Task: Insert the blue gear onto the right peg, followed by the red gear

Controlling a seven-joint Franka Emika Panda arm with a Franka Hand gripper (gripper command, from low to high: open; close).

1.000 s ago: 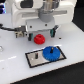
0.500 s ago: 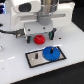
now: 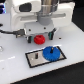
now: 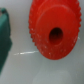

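Observation:
The blue gear (image 3: 50,52) lies flat on the exterior view's right end of the grey black-edged plate (image 3: 35,61). The right peg pokes up through its centre hole. The red gear (image 3: 39,39) lies on the white table just behind the plate. It fills the wrist view (image 4: 45,22), with its dark centre hole showing. My gripper (image 3: 42,34) hangs right over the red gear, low and close, with its fingers apart. It holds nothing.
The arm's white body (image 3: 42,15) fills the space behind the red gear. A dark green shape (image 4: 4,37) sits beside the red gear in the wrist view; it is one of my gripper's finger pads. A black cable (image 3: 10,31) lies on the exterior view's left.
The gripper has come slightly lower over the red gear. The red gear and the blue gear have not moved.

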